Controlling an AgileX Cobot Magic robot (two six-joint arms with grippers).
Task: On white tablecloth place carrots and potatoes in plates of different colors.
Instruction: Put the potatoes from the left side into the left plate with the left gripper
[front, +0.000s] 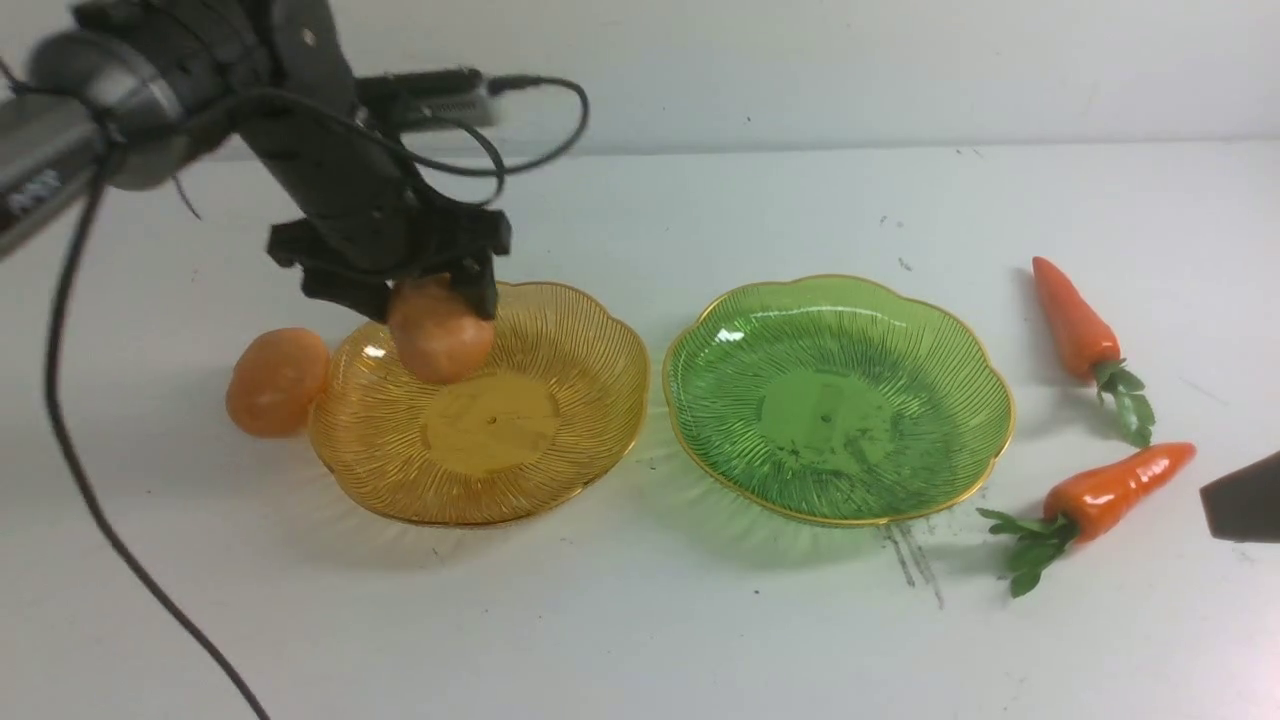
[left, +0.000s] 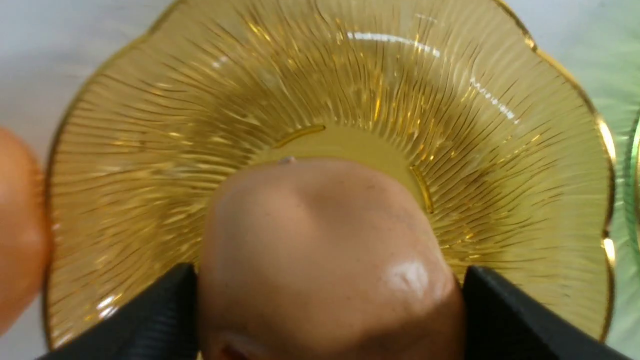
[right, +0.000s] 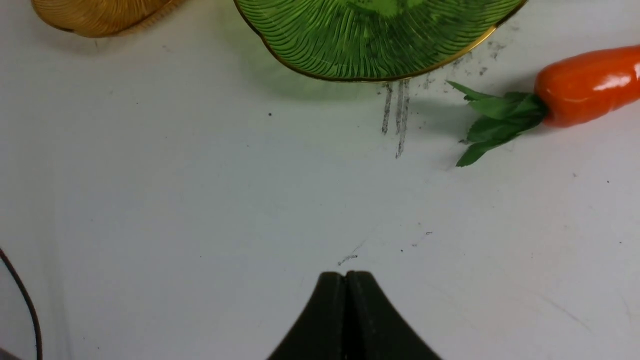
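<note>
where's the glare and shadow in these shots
Left wrist view: white glare on the tan toy potato, streaks on the amber ribbed plate. Right wrist view: shine on the glossy orange plastic carrot. Front view: soft greenish shadow under the green ribbed plate.

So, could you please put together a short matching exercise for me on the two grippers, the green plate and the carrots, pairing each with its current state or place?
Column one:
1. left gripper
2. right gripper
3. green plate
4. carrots

Column two:
A. lying on the white tablecloth, to the right of the green plate
B. shut, holding nothing
C. wide open around a potato above the amber plate
D. empty

Pairs: 1-C, 2-B, 3-D, 4-A.
</note>
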